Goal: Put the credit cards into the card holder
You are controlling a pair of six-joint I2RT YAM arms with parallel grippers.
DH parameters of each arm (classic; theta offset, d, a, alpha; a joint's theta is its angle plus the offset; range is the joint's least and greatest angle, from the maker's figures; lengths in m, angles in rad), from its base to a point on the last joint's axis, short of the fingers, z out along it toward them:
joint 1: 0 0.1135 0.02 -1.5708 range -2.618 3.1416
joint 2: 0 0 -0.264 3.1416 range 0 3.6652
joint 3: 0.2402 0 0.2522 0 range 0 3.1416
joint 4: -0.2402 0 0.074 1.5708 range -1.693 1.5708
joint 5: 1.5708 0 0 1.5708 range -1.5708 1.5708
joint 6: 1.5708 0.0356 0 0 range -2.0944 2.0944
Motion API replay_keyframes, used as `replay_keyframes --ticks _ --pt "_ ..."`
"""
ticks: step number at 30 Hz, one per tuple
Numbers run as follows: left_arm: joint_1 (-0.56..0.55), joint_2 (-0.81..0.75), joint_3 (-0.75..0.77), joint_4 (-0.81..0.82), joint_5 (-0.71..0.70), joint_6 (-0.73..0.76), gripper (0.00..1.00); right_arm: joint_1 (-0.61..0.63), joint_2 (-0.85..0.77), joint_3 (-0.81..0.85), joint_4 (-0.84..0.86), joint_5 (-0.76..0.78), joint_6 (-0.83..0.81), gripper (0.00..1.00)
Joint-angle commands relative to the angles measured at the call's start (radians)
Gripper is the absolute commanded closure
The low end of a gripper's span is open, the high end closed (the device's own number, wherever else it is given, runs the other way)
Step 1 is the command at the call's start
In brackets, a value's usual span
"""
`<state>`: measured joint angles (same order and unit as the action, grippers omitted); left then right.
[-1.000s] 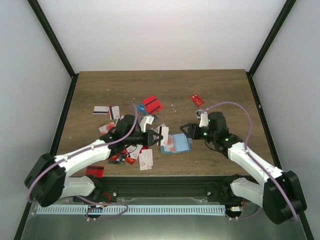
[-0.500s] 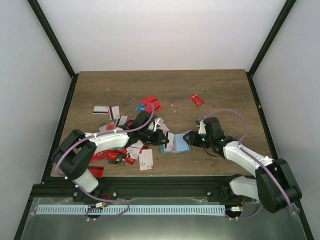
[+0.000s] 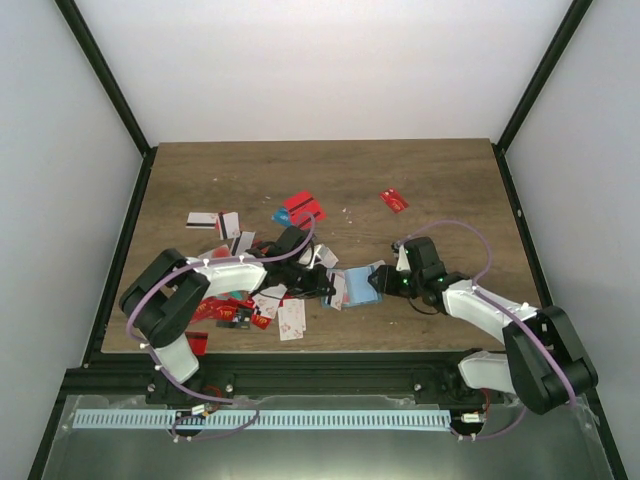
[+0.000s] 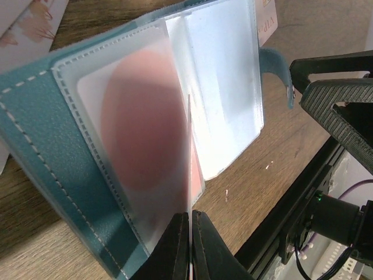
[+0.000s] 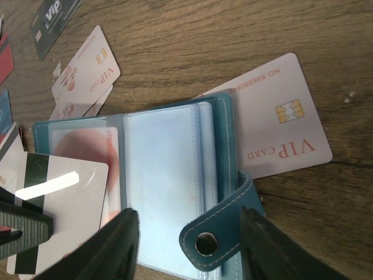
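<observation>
Teal outside and pale blue inside, the card holder (image 3: 362, 284) lay open on the wooden bench (image 3: 450, 170), close to the front edge and toward 3 o'clock of the middle in my overhead view.

My left fingers (image 4: 190, 236) were pressed together on a black-striped card (image 5: 58, 204), which met the holder from its 9 o'clock side. Through the left wrist camera I saw that card edge-on, its far end lying against a frosted pocket near the fold. Behind that pocket's plastic sat a red-blotched card (image 4: 140, 122). I could not tell whether the striped card's edge was inside a pocket or only resting on one.

My right fingers (image 3: 384, 283) stood apart at the holder's 3 o'clock end, one on each side of its snap tab (image 5: 205, 244). Whether they touched the cover, I could not tell. In the right wrist view a white VIP card (image 5: 274, 125) stuck out from under the holder's 2 o'clock corner.

Overhead, the loose credit cards (image 3: 291, 318) lay scattered from 8 to 11 o'clock of the holder, thickest just beside my left arm. A red pair (image 3: 303, 208) sat at 11 o'clock and two striped white ones (image 3: 203, 219) at 10 o'clock, further out. A single red card (image 3: 394, 200) lay well apart at 1 o'clock.
</observation>
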<state>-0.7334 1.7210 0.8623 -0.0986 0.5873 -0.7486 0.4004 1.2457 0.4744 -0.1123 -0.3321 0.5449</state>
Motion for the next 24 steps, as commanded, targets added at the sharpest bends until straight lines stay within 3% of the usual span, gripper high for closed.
replay_keyframes --ticks 1,6,12,19,24 --pt "0.001 0.002 0.030 -0.013 0.002 0.011 0.96 -0.006 -0.014 0.009 -0.028 0.040 -0.026 0.48" --pt "0.000 0.006 0.030 -0.016 -0.003 0.013 0.96 0.005 -0.031 0.019 -0.056 0.060 -0.047 0.38" --pt "0.000 0.022 0.040 -0.014 0.002 0.010 0.96 0.041 0.004 0.040 -0.079 0.117 -0.059 0.37" --pt "0.002 0.040 0.043 -0.009 0.001 0.007 0.96 0.077 0.060 0.055 -0.073 0.167 -0.065 0.61" --pt "0.002 0.057 0.051 -0.007 0.003 0.011 0.96 0.082 0.068 0.055 -0.068 0.187 -0.072 0.73"
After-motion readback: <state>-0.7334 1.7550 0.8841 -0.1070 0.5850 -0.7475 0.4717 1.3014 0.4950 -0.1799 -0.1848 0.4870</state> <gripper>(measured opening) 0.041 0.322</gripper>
